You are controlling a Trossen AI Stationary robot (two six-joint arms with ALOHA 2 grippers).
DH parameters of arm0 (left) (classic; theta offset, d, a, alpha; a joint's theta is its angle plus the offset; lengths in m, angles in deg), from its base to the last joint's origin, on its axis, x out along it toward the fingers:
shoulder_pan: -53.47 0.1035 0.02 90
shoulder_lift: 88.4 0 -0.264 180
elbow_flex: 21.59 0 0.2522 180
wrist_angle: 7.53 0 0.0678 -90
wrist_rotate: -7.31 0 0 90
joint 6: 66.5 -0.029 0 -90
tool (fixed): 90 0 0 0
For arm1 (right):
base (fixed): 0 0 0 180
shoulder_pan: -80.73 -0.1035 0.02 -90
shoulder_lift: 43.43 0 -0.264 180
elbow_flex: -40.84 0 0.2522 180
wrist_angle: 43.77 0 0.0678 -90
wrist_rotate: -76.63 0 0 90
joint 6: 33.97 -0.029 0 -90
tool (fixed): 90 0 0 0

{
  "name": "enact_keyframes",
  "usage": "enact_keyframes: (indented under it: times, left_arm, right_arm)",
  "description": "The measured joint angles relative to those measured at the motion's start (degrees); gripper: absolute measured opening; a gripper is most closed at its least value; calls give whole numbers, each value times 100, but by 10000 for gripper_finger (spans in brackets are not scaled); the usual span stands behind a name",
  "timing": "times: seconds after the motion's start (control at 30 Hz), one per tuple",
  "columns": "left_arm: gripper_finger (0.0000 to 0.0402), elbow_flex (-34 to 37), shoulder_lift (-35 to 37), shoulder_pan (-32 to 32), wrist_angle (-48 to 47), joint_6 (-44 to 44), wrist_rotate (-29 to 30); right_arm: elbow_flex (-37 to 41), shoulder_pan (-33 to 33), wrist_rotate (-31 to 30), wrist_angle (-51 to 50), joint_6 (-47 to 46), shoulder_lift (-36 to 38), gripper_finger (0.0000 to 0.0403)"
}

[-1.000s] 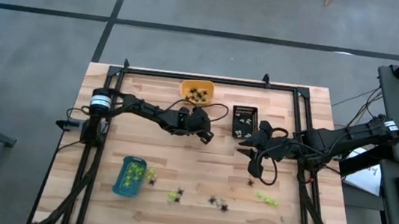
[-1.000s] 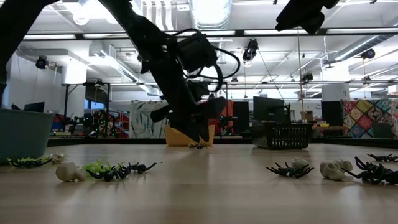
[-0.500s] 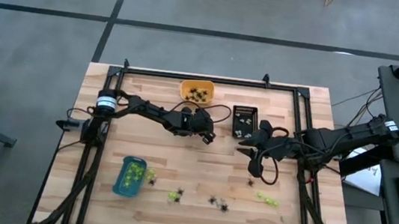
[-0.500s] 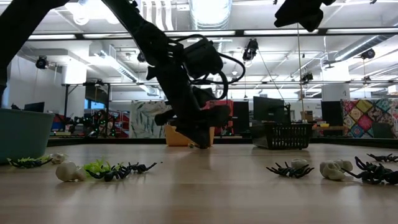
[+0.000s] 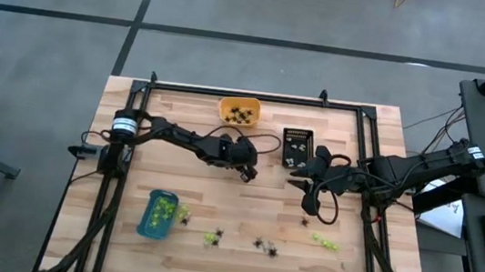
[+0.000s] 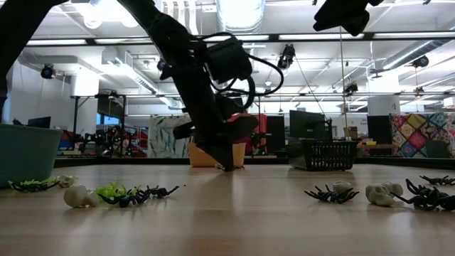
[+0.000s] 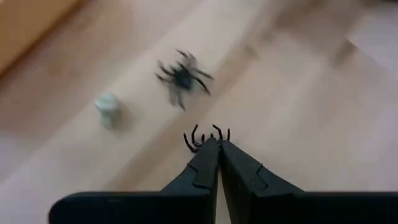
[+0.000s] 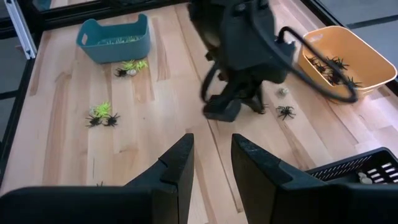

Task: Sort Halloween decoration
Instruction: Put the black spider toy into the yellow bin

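Note:
The Halloween decoration is tiny trinkets strewn on the wooden table [image 5: 183, 175]: black spiders, lime-green and whitish pieces. My left gripper [image 5: 246, 173] is at the table's middle, slanted down with its tips at the surface [image 6: 229, 168], shut on a black spider [image 7: 205, 135]. A second spider [image 7: 182, 78] and a whitish trinket [image 7: 107, 107] lie just beyond it. My right gripper [image 8: 211, 155] hangs open high above the table beside the black basket [image 5: 297, 144], holding nothing. My left gripper pinches the black spider between its two fingertips [image 7: 210, 149]. Only the curled legs [image 7: 194, 138] stick out past the tips; the body is hidden between them. The fingers slant down from the table's left. The spider is down at the table surface.
An orange tray [image 5: 239, 111] with spiders stands at the far edge, and a blue tray [image 5: 158, 213] with green pieces at the near left. Loose trinkets lie near the front: [image 5: 213, 236], [image 5: 265, 246], [image 5: 325, 242]. The metal frame [image 5: 238, 92] rims the table.
My left gripper has tipped further down onto the table near the second spider and has shut on a black spider there. My right gripper has kept still.

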Motion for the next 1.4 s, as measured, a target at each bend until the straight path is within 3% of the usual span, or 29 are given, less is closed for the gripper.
enact_keyframes:
  times: [0.53, 0.67, 1.17, 1.4]
  left_arm:
    - [0, 35, 410, -361, -624, -359, -331]
    - [3, 31, 458, -360, -652, -79, -297]
    - [125, 15, 504, -361, -882, 545, 81]
    - [152, 26, 506, -388, -856, 534, 88]
  right_arm:
    - [2, 0, 0, 0, 101, 0, 98]
    - [2, 0, 0, 0, 151, 0, 98]
    - [4, 0, 0, 83, 149, -9, 98]
    - [7, 0, 1, 282, 222, -9, 98]
